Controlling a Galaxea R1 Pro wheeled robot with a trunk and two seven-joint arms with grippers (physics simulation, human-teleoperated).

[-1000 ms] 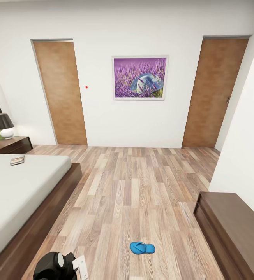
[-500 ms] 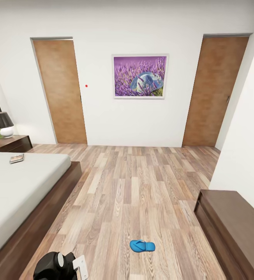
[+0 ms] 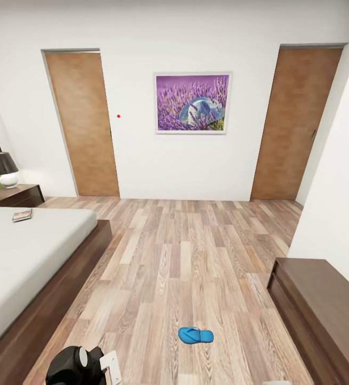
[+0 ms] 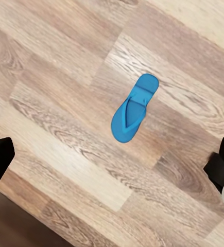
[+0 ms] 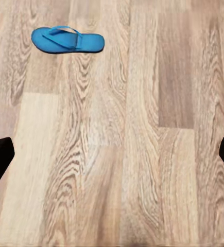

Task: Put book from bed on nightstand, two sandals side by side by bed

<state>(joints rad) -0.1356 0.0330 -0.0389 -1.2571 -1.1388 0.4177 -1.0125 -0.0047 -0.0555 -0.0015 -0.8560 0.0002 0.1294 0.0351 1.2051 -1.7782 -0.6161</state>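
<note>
On the plank floor [image 3: 196,256] lies one blue sandal [image 3: 195,336], probably light and floppy; pinching its sole edge looks best. Both grippers hang wide open, empty.

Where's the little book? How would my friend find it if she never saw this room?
Start at the big bed with the pale grey mattress on the left side of the room. Look to its far end, near the dark nightstand with the lamp. The book is the small flat thing lying on the mattress, with nothing else on the bed.
</note>
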